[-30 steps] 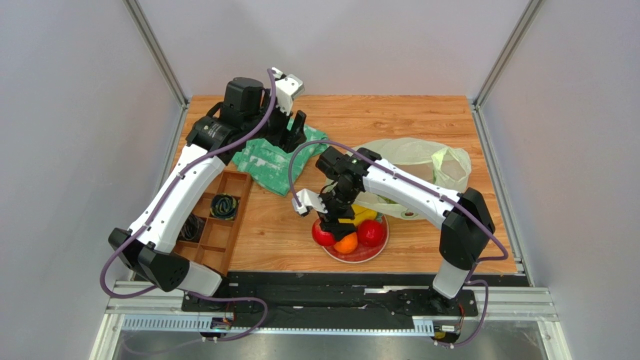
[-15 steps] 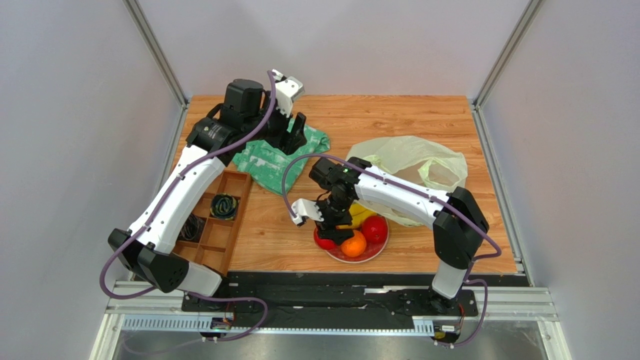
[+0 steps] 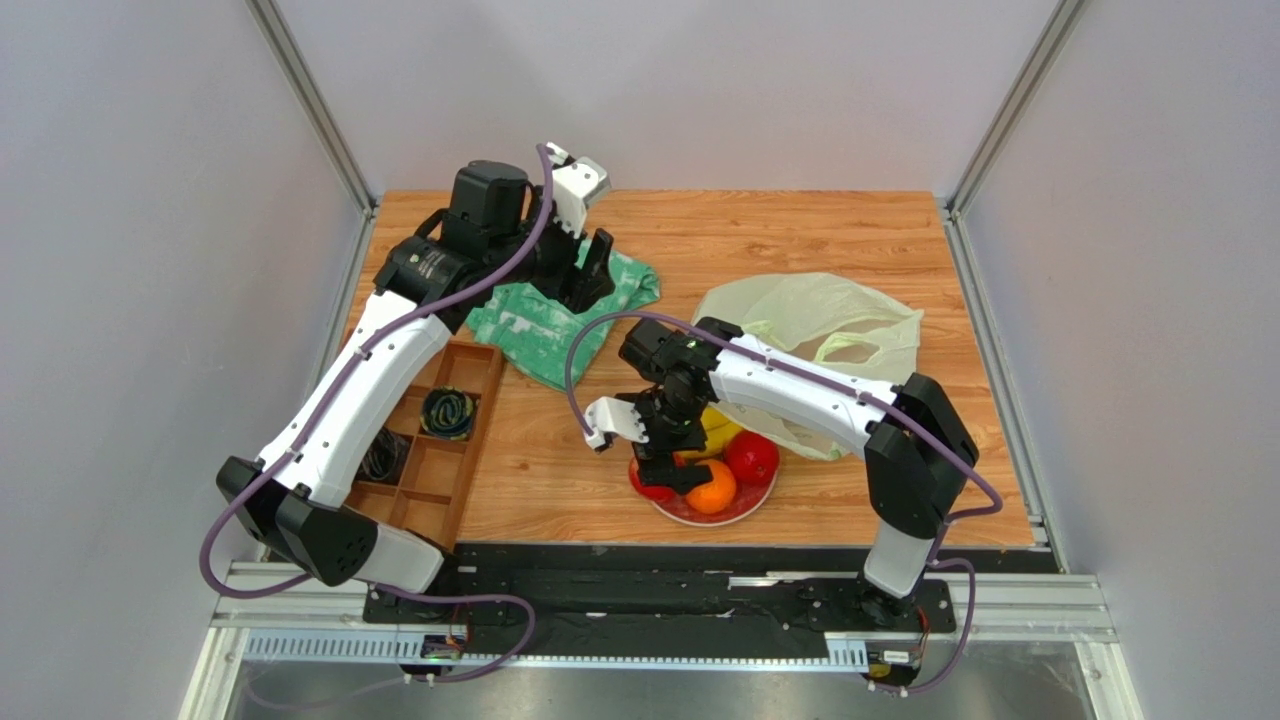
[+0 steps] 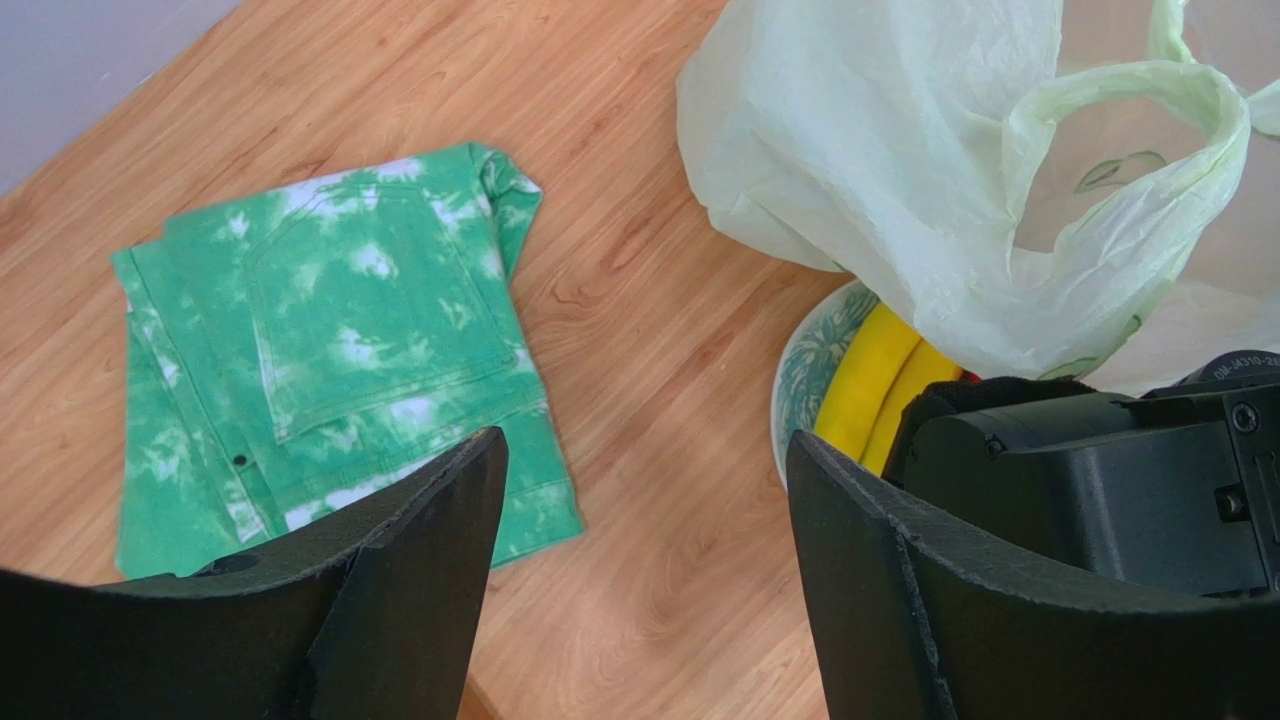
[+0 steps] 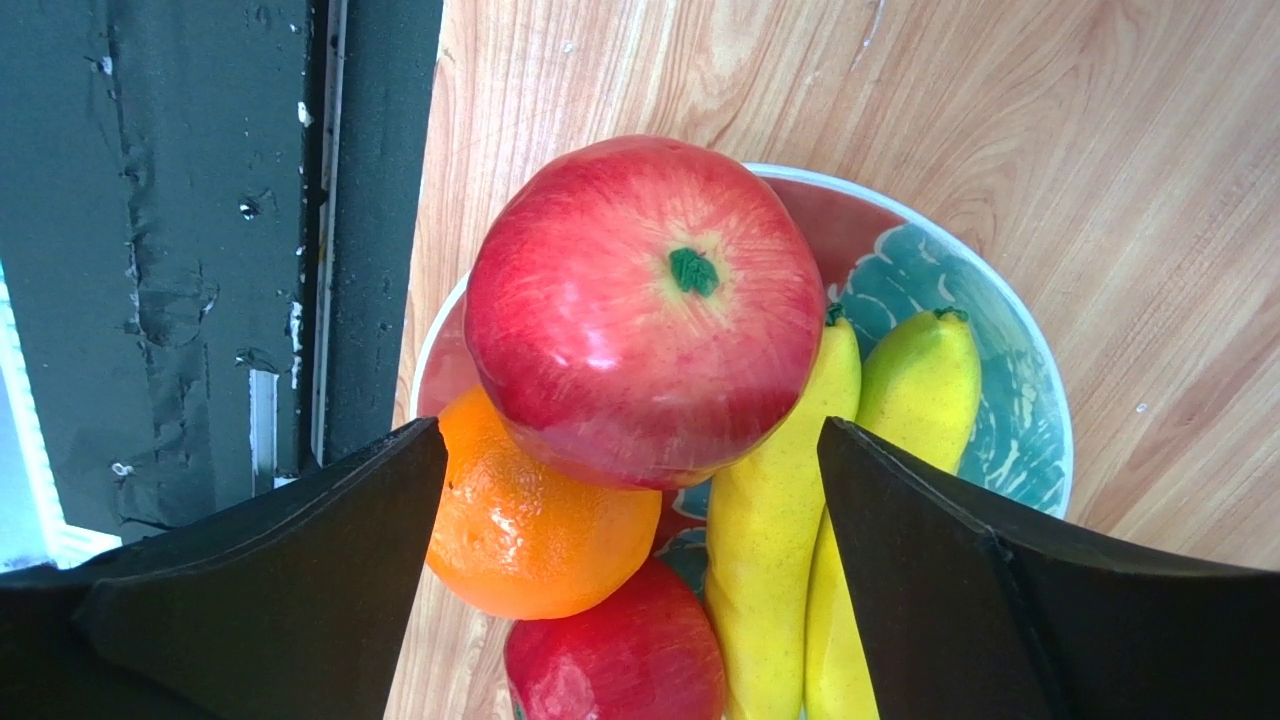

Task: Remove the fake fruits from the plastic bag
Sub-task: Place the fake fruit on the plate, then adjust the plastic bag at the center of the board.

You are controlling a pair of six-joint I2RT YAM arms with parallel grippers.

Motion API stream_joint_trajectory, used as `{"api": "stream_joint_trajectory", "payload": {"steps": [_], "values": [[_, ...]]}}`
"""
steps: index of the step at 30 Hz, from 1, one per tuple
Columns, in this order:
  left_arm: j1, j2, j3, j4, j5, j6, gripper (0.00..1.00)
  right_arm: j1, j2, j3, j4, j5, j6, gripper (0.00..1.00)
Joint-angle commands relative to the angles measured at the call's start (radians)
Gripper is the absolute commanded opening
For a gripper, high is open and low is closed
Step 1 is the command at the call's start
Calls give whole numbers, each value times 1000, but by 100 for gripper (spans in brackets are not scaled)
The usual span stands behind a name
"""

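Observation:
A patterned plate [image 3: 747,506] near the table's front holds the fake fruits: an orange [image 3: 711,485], red ones [image 3: 751,455], yellow bananas [image 3: 723,432]. My right gripper [image 3: 672,455] hangs right over them, open. In the right wrist view a big red apple [image 5: 646,308] rests on the orange [image 5: 534,525] and bananas [image 5: 781,525], between the spread fingers of the right gripper [image 5: 628,432]; a second red fruit [image 5: 616,660] lies below. The plastic bag [image 3: 819,318] lies crumpled behind the plate. My left gripper [image 3: 589,267] hovers open and empty between the cloth and the plate in its wrist view [image 4: 646,450].
A green-and-white cloth [image 3: 519,323] lies at the back left under the left arm. A wooden organiser tray [image 3: 451,465] with coiled cables sits along the left edge. A black rail [image 3: 601,563] borders the near edge. Grey walls enclose three sides.
The right gripper shifted slightly left and down over the plate and its jaws spread wider, leaving the red apple on the pile. The bag sagged flatter. The left arm stayed still.

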Motion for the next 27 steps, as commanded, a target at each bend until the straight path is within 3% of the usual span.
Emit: {"api": "stream_joint_trajectory", "payload": {"steps": [1, 10, 16, 18, 21, 24, 25, 27], "values": [[4, -14, 7, 9, 27, -2, 77, -5, -80, 55, 3, -14, 42, 100], [4, 7, 38, 17, 25, -9, 77, -95, -299, 242, -34, -49, 166, 100], [4, 12, 64, 38, 267, -73, 78, -168, -450, 281, -108, 74, 276, 99], [-7, 13, 81, 60, 383, -83, 87, -198, -488, 313, -154, 114, 318, 99], [-60, 35, 113, 57, 443, -40, 99, -282, -549, 333, -191, 114, 341, 98], [-151, 91, 159, -12, 435, 72, 99, -426, -592, 244, -166, 65, 365, 96], [-179, 113, 191, -37, 420, 151, 99, -537, -609, 203, -155, 31, 381, 95], [-269, 177, 224, -95, 331, 257, 99, -644, -611, 175, -146, -101, 426, 95]]}}
